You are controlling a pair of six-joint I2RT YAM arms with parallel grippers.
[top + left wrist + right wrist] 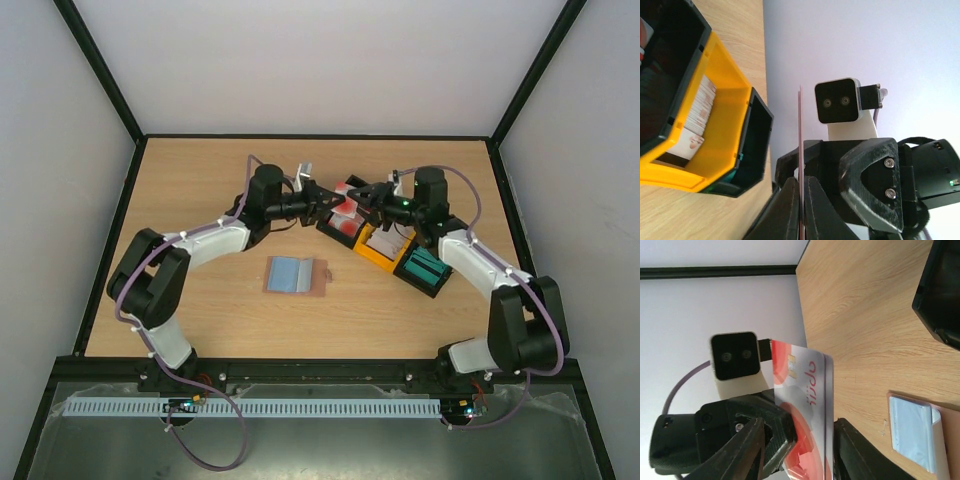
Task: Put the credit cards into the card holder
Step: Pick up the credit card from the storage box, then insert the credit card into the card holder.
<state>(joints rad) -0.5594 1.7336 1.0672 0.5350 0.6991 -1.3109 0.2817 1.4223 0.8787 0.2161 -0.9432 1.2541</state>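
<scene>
A thin red-and-white plastic credit card (807,400) was gripped by its edge, clenched in the left claw (801,192). The right claw (800,427) was seen released, with its fingers parted on either side of the card. The flat reddish-brown leather-like card holder (297,274) was laid open on the bench (200,200), back toward the bases and nearer the left arm, its long axis running left to right.
</scene>
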